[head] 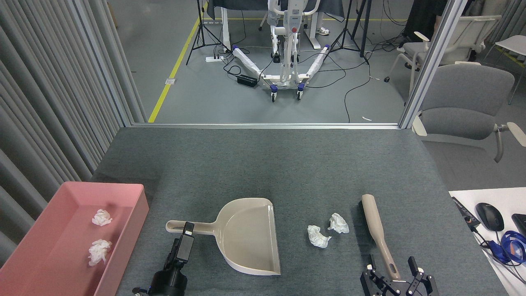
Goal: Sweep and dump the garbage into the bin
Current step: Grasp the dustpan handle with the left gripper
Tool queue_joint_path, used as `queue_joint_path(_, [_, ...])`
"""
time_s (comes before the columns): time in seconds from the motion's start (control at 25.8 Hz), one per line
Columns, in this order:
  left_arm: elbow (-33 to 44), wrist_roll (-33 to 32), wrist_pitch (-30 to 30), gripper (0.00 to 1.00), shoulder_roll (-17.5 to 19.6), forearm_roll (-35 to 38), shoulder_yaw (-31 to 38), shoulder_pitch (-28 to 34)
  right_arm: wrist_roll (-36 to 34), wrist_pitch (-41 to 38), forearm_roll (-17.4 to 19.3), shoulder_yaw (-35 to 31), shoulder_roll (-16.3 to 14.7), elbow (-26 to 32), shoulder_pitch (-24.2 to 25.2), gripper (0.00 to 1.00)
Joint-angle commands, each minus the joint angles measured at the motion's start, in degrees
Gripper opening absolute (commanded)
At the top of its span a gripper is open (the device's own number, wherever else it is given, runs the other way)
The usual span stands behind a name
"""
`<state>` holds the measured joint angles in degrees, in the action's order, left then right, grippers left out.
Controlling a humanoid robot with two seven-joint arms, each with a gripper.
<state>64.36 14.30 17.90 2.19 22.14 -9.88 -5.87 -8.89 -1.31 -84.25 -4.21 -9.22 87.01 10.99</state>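
Observation:
Two wads of white tissue garbage [317,237] [338,223] lie on the grey table between the beige dustpan [250,236] and a beige brush [376,226]. Two more wads [101,217] [98,251] lie inside the pink bin [139,205] at the left. My left gripper [185,242] stands just short of the dustpan's handle end, seen edge-on, so its jaws cannot be read. My right gripper [393,269] is open at the near edge, its fingers [412,264] on either side of the brush handle's tip without closing on it.
A white side table with a black mouse [489,216] and cables sits at the right. A grey chair [464,102] stands beyond the table's right corner. Grey curtains run along the left, behind the bin.

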Motion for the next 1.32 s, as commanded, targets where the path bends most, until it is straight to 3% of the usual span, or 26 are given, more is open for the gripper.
queue_joint_path(0.0, [-1.3,-0.3,0.8,0.99,-0.3,0.0,0.2,-0.8,-0.2,0.0,0.1,0.0,0.1,-1.8,0.0,0.98])
queue_joint_path(0.39, [-4.5,-0.6,1.1,0.92,-1.0,-0.1,0.5,-2.9,-0.3,0.2,0.2,0.0,0.5,-3.1,0.0,0.98])
queue_joint_path(0.89, [-10.0,-0.5,3.0,0.92,-1.0,-2.0,0.5,-6.3,-0.3,0.3,1.0,-0.1,0.3,-4.3,-0.6,0.96])
queue_joint_path(1.28, [-12.2,0.3,2.7,0.84,-1.2,-2.1,1.7,-7.8,-1.7,0.3,1.1,-0.4,-0.4,-5.6,-2.1,0.96])
